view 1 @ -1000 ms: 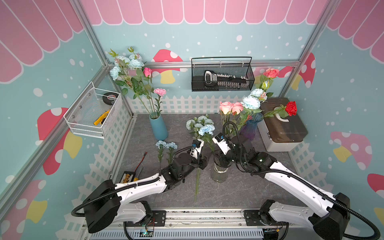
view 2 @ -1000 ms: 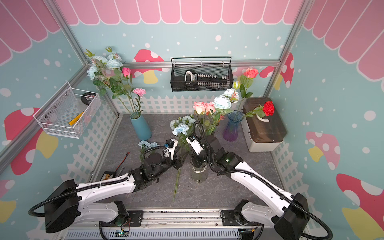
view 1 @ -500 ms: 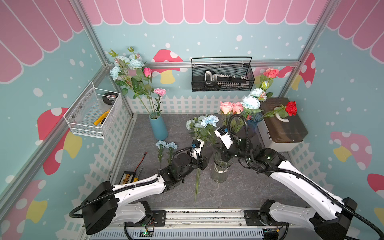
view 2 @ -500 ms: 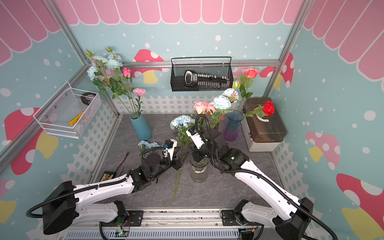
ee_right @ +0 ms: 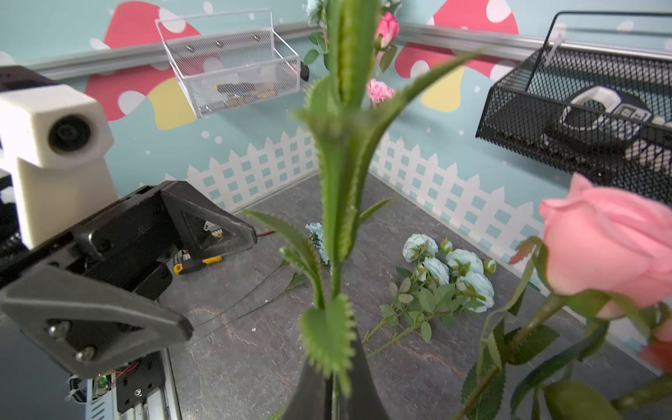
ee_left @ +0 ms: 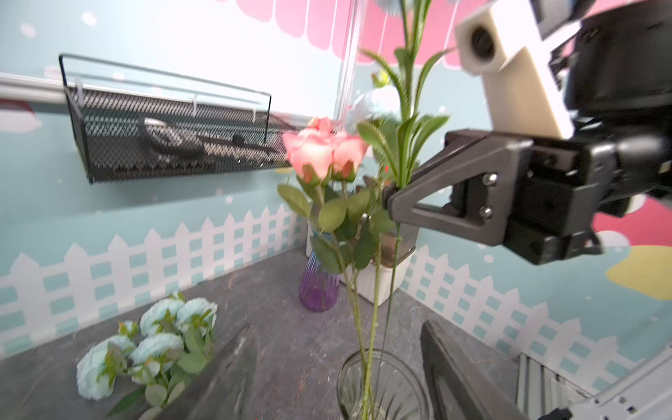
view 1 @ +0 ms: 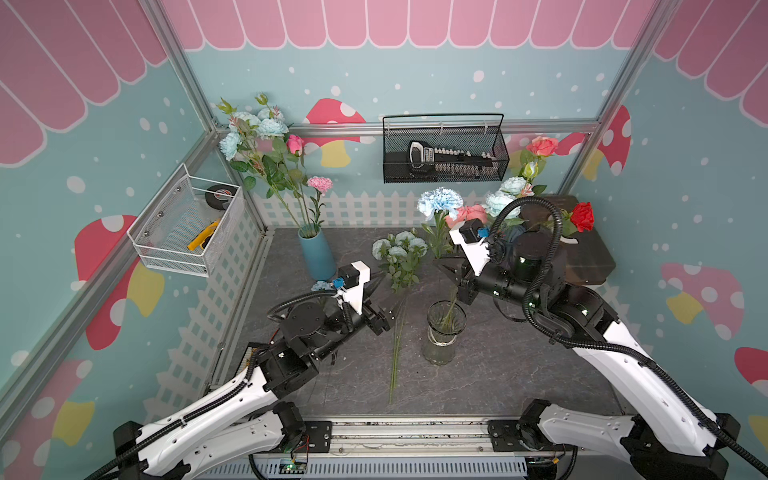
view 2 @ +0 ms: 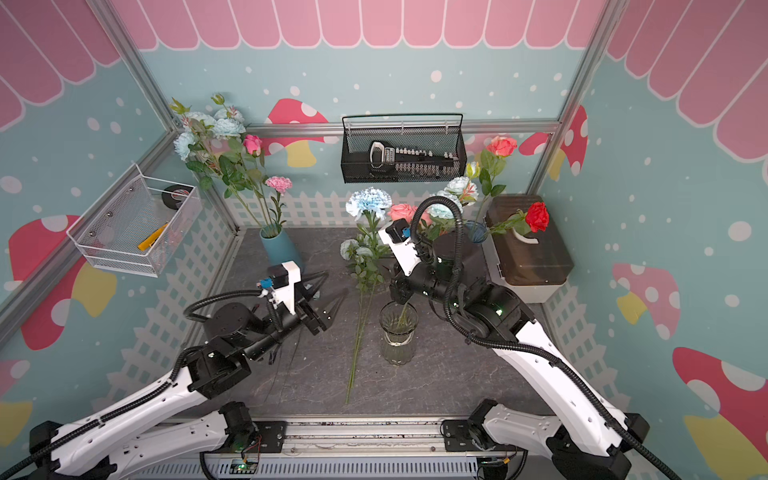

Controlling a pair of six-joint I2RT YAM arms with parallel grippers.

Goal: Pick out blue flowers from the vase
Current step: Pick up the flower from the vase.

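Up front, the glass vase stood on the table. The left gripper gaped wide, empty, beside the blue spray lying flat. Beyond, the right gripper was clamped on the blue carnation by its stem, bloom high beside the pink roses, thin stem trailing into the vase.

Setting: a robot test cell, a staged lab enclosure rather than a real shop or home.

Evidence:
- Bare aluminium frame posts stand at the corners.
- The walls are printed panels: mushrooms, white dots, a pink scalloped awning along the top and a picket fence at the base.
- Grey stone-look surface.
- Left arm and right arm are mounted on a slotted rail at the front edge, cables exposed.
- A white mesh basket holding a tape roll and a black wire basket hang on the walls.
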